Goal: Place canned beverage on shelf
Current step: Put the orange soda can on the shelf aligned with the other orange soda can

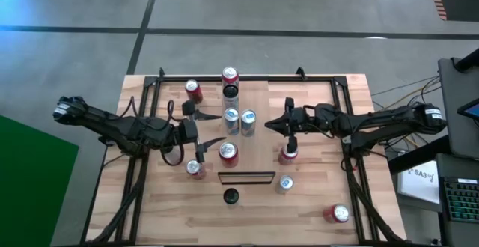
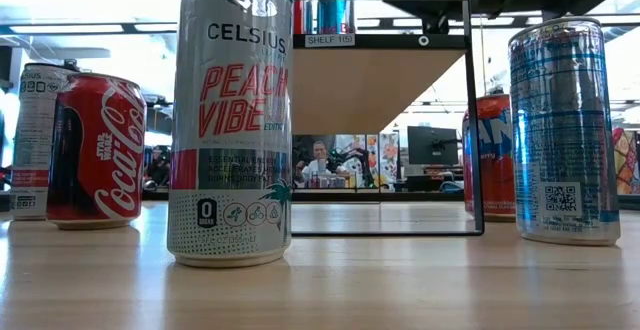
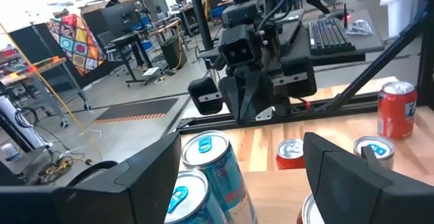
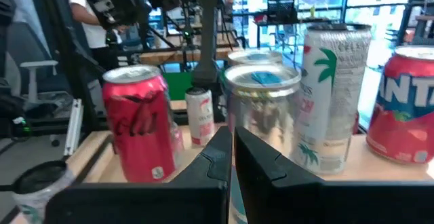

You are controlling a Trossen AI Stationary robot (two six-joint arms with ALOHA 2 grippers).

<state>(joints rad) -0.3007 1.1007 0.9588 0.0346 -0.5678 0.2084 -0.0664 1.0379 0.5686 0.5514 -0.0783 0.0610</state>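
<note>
Honestly, my left gripper [image 1: 203,130] hangs wide open with nothing in it, just beside the red can [image 1: 228,152] that stands on the shelf [image 1: 260,153]. I'd lift it straight up so neither finger clips that can or the two blue cans [image 1: 239,119] just behind. Farther across, the right gripper [image 1: 273,124] is pinched shut on nothing, near another red can [image 1: 288,155]
</note>
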